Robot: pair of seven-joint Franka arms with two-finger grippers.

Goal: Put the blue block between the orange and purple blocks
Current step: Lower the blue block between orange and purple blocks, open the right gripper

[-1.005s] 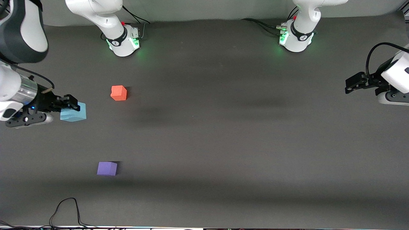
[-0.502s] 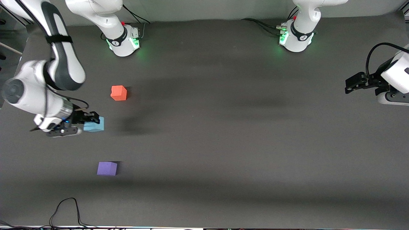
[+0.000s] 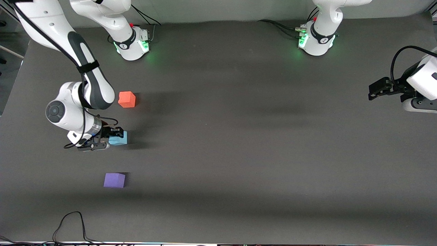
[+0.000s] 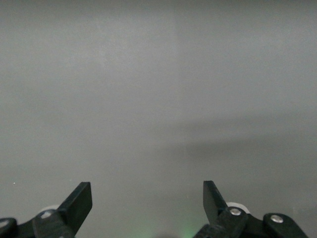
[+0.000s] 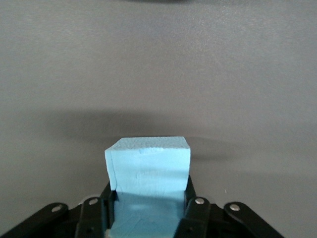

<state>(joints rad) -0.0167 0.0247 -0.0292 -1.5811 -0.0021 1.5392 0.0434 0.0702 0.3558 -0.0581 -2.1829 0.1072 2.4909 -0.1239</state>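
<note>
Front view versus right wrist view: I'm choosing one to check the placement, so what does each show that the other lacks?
Only the front view shows the orange block, the purple block and the waiting left claw, open. Only the right wrist view shows the blue block's rough foam face up close. Both show the right claw shut on the blue block, over the dark table.

Both arms have glossy white shells with dark grey joint bands; round white bases [image 3: 131, 46] glow green at the collar, one with a small red button, both with black cables trailing off. Right gripper [image 3: 114, 134] is black, on a silver wrist ring with looping black cable. Left gripper [image 4: 147, 203]: black wedge fingers, silver screws.
</note>
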